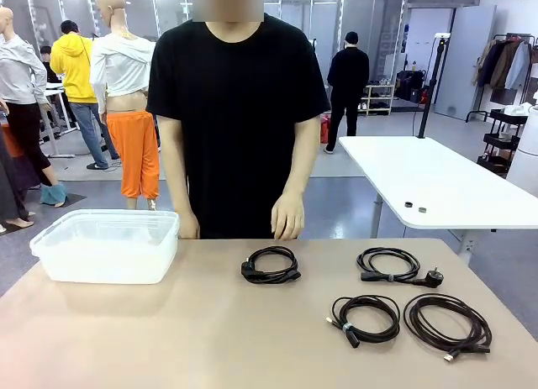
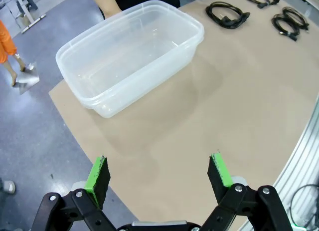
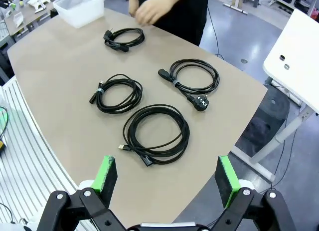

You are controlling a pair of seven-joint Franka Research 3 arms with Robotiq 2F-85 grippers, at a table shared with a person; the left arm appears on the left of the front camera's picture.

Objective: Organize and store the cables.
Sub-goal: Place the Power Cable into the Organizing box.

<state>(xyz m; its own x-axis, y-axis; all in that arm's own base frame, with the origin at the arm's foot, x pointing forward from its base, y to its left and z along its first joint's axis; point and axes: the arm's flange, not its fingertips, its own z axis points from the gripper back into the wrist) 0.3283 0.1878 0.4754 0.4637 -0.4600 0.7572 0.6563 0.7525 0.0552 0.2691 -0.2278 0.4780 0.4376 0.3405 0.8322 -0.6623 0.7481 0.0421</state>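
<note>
Cables (image 1: 365, 317): four black coils, each bound with a tie, lay flat on the tan table (image 1: 168, 339). All were to the right of an empty clear plastic tub (image 1: 101, 261), and none was inside it yet. The closest coil (image 1: 271, 265) lay a little way off the tub's right end. Farther from the tub lay a power cord (image 1: 391, 265) with a round mains plug. Farthest of all was the largest coil (image 1: 447, 323), ending in a small metal connector. A person in a black T-shirt stood across the table, one hand (image 1: 287, 217) hanging right of the tub.

The left gripper (image 2: 158, 167) hovered over bare table on the tub's near side, its green-padded jaws spread wide and empty. The right gripper (image 3: 166, 168) hovered above the coils far from the tub, equally wide and holding nothing.

The first pick seemed to be the step in hand. It would likely go best by closing across a coil's bundled strands beside its tie, so the loop stayed together. The coil should then be lifted clear of the tub's rim and let go low inside.

No brand, label or writing could be read on the cables or the tub.
</note>
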